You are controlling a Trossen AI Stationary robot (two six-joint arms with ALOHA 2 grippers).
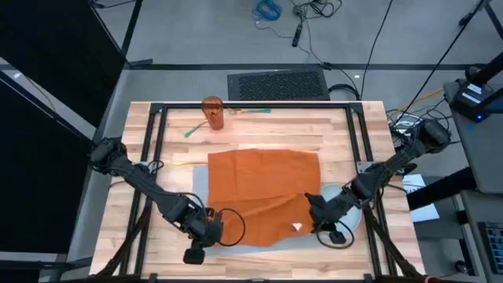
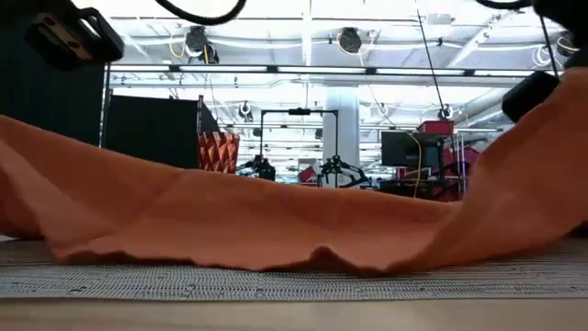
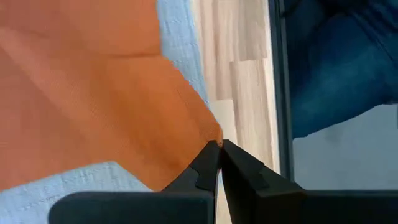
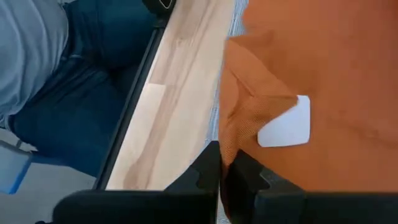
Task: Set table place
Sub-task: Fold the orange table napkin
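A grey woven placemat lies flat on the near half of the light wooden table, with most of it hidden under a large orange cloth napkin. Only strips of the placemat show along the napkin's left side and near edge. The napkin is spread out but wrinkled, and in the low view it rises in soft folds above the placemat, higher at its right end.

The left gripper is at the napkin's near left corner. In the left wrist view its jaws are closed tight on the very tip of that corner. The right gripper is at the napkin's near right edge, and in the right wrist view its jaws are closed on a bunched fold of the orange cloth, just beside a small white tag sewn to the napkin.

A round pale plate sits on the table to the right of the napkin, partly hidden under the right arm. At the far side of the table stands an orange faceted cup, well apart from the napkin, with a thin green stick lying near it.

In both wrist views, a person's legs in blue jeans show just beyond the table's black-framed near edge.
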